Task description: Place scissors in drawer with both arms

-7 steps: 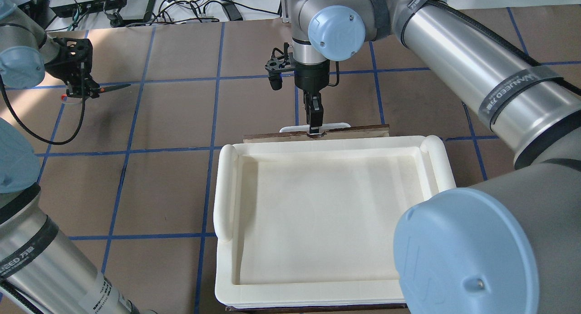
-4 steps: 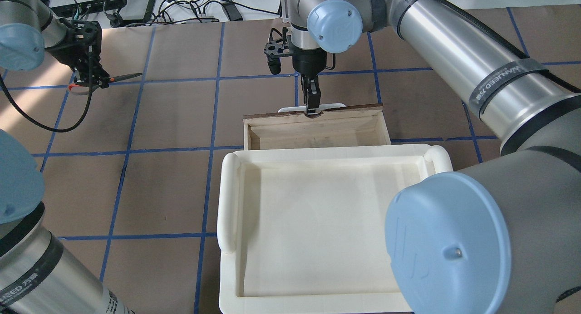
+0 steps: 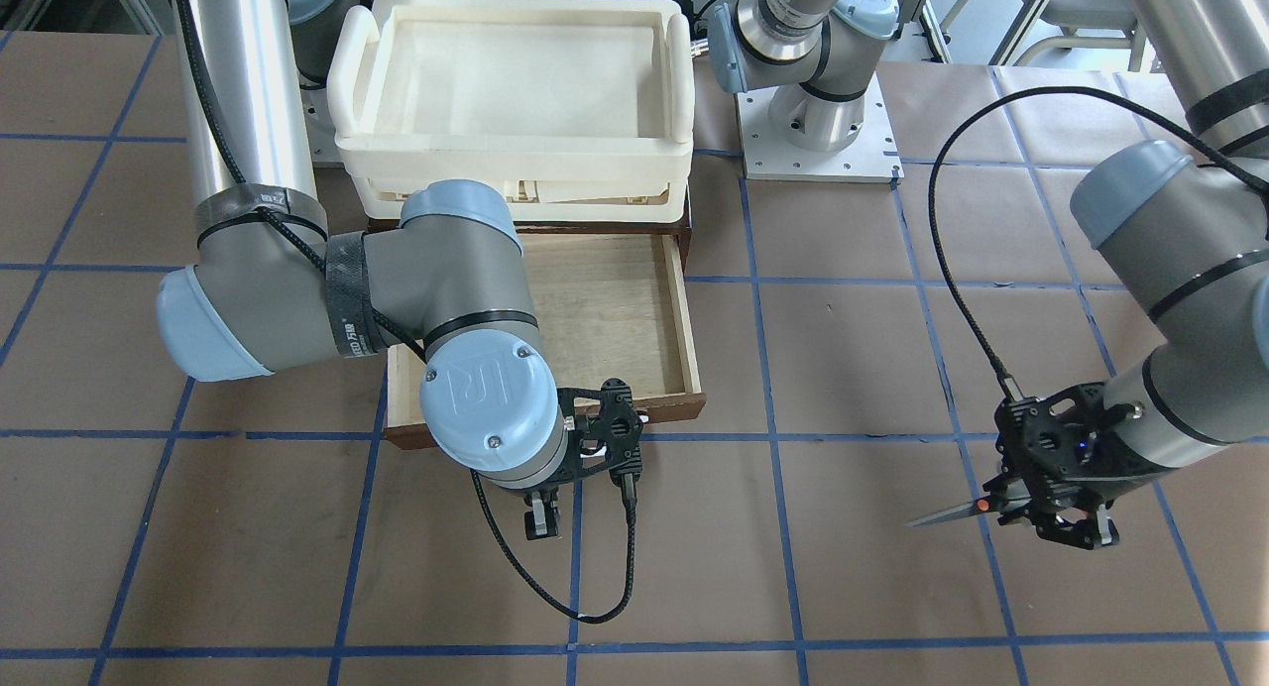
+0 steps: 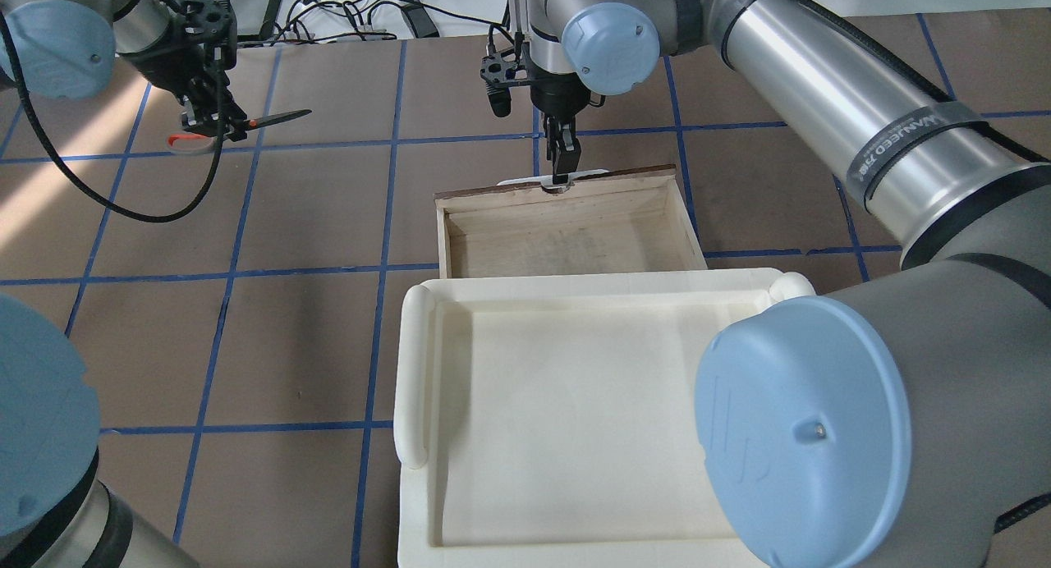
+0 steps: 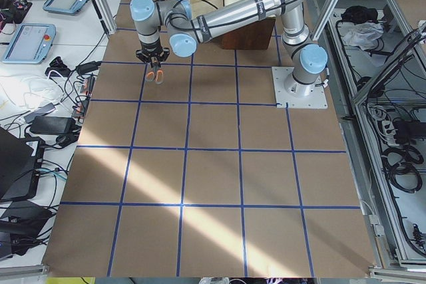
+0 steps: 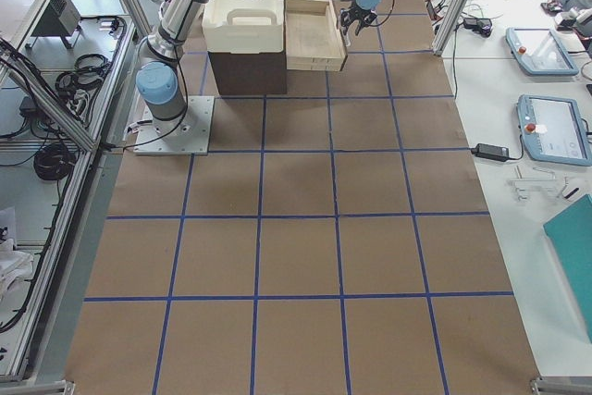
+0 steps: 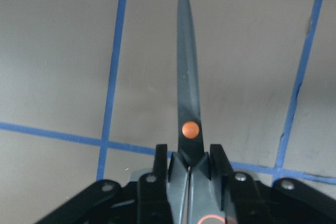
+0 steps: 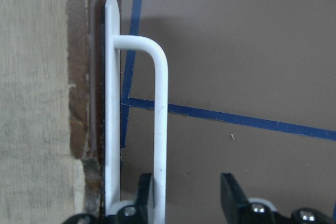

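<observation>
My left gripper [image 4: 215, 118] is shut on the scissors [image 4: 275, 117] by the handle end and holds them above the table at the far left, blades pointing toward the drawer side. The left wrist view shows the dark blades and orange pivot [image 7: 188, 93] sticking out between the fingers. The drawer [image 4: 566, 240] stands pulled out, its pale interior bare. My right gripper [image 4: 561, 162] is at the white bar handle [image 8: 160, 129]. Its fingers [image 8: 231, 192] stand apart around the bar, one beside it. In the front view the scissors [image 3: 952, 513] and left gripper [image 3: 1051, 503] are right of the drawer [image 3: 605, 309].
A cream-white plastic tray [image 4: 415, 371] sits on top of the brown cabinet [image 6: 245, 71], just behind the open drawer. The right arm's wrist [image 3: 476, 389] hangs over the drawer's front corner. Cables and boxes lie beyond the table's far edge [image 4: 353, 18].
The drawer has slid further out from under the tray, with my right gripper at its handle moving away from the robot. My left gripper has carried the scissors farther away and to the right.
</observation>
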`<state>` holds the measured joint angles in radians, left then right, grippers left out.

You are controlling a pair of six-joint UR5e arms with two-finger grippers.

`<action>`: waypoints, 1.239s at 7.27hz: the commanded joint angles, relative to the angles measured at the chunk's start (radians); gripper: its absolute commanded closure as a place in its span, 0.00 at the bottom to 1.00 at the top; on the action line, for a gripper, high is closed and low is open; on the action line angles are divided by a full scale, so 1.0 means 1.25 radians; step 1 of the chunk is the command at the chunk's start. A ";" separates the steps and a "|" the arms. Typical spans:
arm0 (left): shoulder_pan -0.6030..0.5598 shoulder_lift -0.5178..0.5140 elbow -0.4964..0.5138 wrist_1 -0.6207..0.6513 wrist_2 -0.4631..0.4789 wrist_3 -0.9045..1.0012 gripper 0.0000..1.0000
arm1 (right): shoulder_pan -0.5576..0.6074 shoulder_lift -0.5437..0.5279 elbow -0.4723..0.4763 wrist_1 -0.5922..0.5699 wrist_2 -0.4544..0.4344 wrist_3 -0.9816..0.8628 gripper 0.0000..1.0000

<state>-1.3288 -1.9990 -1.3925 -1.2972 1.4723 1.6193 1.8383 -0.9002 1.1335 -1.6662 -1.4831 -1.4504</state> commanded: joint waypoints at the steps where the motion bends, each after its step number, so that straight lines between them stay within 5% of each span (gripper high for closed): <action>1: -0.069 0.054 -0.045 -0.008 -0.001 -0.105 1.00 | -0.004 -0.045 0.004 -0.002 -0.014 0.032 0.34; 2: -0.105 0.076 -0.065 -0.008 -0.002 -0.165 1.00 | -0.005 -0.065 0.009 -0.001 -0.020 0.120 0.00; 4: -0.196 0.109 -0.089 -0.009 -0.002 -0.289 1.00 | -0.033 -0.135 0.021 -0.002 -0.059 0.169 0.00; 9: -0.369 0.135 -0.145 -0.003 -0.003 -0.503 1.00 | -0.248 -0.412 0.239 0.031 -0.047 0.419 0.00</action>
<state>-1.7347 -1.8251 -1.5679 -1.3071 1.4660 1.0573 1.5832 -1.3419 1.3929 -1.6547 -1.5420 -1.0554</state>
